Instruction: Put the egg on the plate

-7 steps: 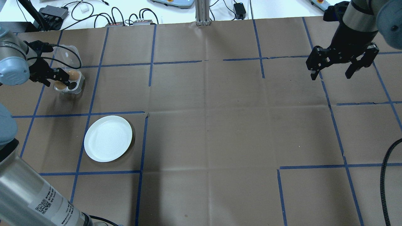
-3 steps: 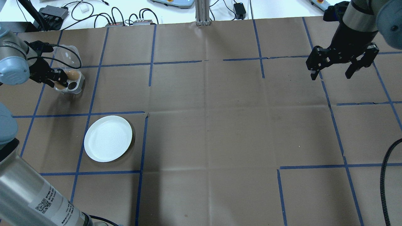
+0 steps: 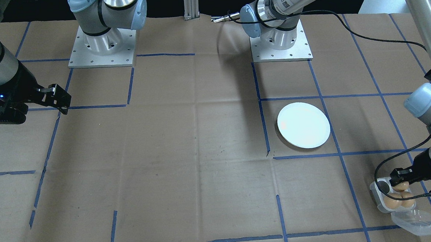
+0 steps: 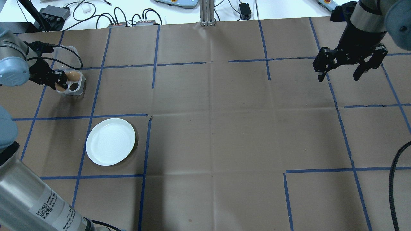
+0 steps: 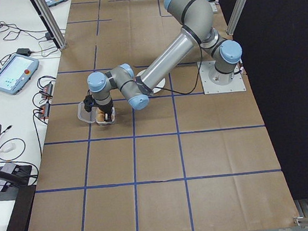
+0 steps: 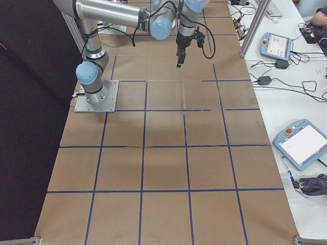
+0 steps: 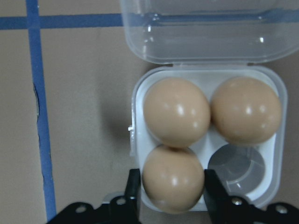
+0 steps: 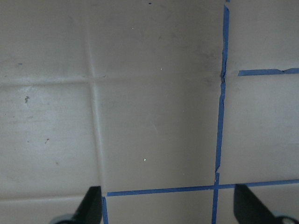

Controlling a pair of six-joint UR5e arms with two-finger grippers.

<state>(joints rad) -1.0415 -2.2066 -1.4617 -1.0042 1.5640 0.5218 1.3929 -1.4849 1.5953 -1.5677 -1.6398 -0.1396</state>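
The egg (image 7: 173, 178) chosen for the task sat in the near-left cup of a small white four-cup tray (image 7: 135, 121), with the left hand (image 7: 172, 196) lowered over it so that one dark finger (image 7: 132, 192) stood on each side of the shell. The fingers looked pressed to its sides, or very nearly so; it seemed gripped but not yet lifted, since its lower end was down in the cup. Coming straight down from above made sense, because the cup walls left only the upper shell free to pinch.

Two more eggs filled the far cups (image 7: 176, 112) (image 7: 246, 116), the left one touching the gripped egg, so a clean vertical pull was likely needed to avoid nudging it. The fourth cup (image 7: 236, 168) was bare. The clear lid (image 7: 205, 28) lay folded back flat on the far side of the tray, out of the hand's path.

The plate (image 4: 110, 141) lay well apart from the tray (image 4: 71, 84) on the brown paper of the tabletop (image 4: 224, 128), in the next taped square towards the robot, with nothing on it. The carry would be short, and a gentle set-down near the middle seemed wise, as a round egg on a flat plate could roll.

The right hand (image 4: 343, 76) hung above the far side of the tabletop with its fingers spread wide and nothing between them, clear of the work.
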